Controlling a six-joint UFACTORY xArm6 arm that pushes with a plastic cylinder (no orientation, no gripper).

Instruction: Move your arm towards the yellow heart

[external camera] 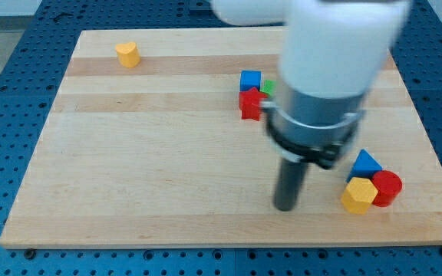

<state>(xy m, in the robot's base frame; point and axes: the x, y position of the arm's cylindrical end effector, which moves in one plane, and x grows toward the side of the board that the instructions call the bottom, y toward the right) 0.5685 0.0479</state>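
Camera view: tip far from yellow heart

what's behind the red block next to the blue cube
A green block peeks out beside the red block and blue cube. My arm covers most of it, so its shape can't be told.

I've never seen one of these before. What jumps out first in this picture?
The big blurred white and grey arm fills the view's top right, ending in a dark rod whose tip touches the wooden board. Beside the tip, at the view's bottom right, huddle a blue block, a red cylinder and a yellow hexagon. Far off at the top left sits a lone yellow heart.
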